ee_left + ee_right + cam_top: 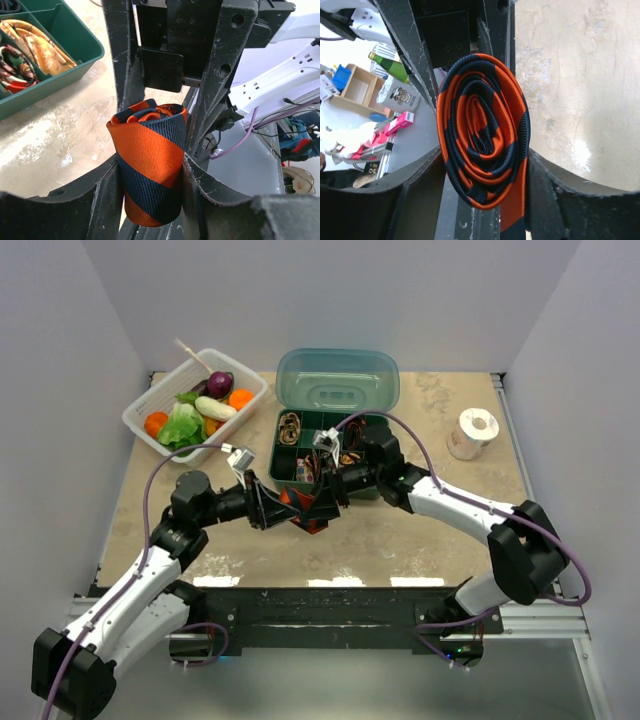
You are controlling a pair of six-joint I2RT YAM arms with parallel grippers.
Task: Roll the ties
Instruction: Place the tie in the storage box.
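An orange-red tie with navy stripes (311, 510) is rolled into a tight coil and hangs well above the table in front of the green box. My left gripper (150, 182) is shut on the coil's (149, 160) sides from the left. My right gripper (484, 155) comes from the right and faces the spiral end of the coil (482, 130), with its jaws against both flanks. A loose tail of the tie hangs at the lower right of the coil. Other rolled ties (42, 50) in red, brown and gold lie in the box's compartments.
The green compartment box (284, 475) stands just behind the grippers, its lid (337, 380) propped open at the back. A white basket (143, 412) of toy vegetables sits at the back left. A white paper roll (472, 432) stands at the back right.
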